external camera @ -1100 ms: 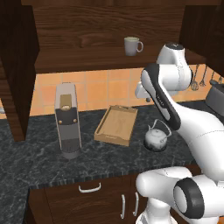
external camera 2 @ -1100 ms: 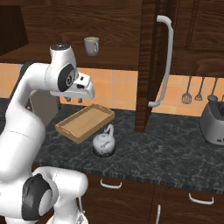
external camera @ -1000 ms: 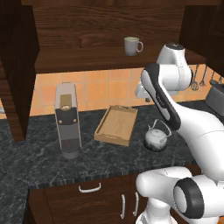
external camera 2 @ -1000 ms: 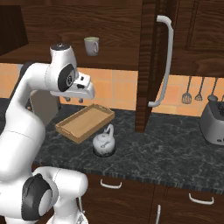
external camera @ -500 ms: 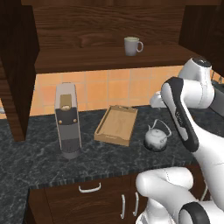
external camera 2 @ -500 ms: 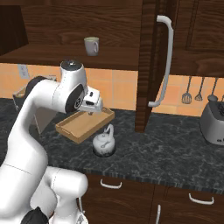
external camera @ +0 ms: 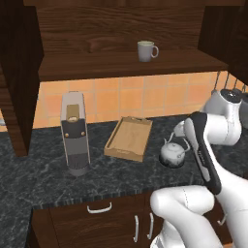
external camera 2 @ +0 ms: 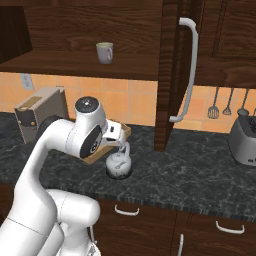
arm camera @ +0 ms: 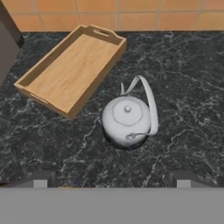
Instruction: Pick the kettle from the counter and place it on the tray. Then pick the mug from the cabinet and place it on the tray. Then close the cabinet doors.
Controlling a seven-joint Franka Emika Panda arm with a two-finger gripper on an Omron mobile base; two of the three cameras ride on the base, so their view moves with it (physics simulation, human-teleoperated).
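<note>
On the counter right below me sits the kettle. It stands upright on the dark stone, just beside the tray but not touching it. In my hand view the tray lies up and to the left of the kettle, with its long side slanting away toward the tiled wall.

My gripper is wide open and holds nothing. My 2 fingers stand far apart at the bottom of my view, and the kettle is between them but farther ahead. So the kettle lies straight in front of my fingers, a bit to the right of the middle.

The thin handle arches over the kettle's right side, from the spout end down to the near side. Its long line runs almost straight away from me, tilted a little. I think I need to come down with 1 finger on each side of that handle, so I may have to slide a bit to the right.

The mug is up on the shelf of the cabinet, and its doors stand open. Those 2 jobs come later, I think. The kettle has not been lifted yet.
</note>
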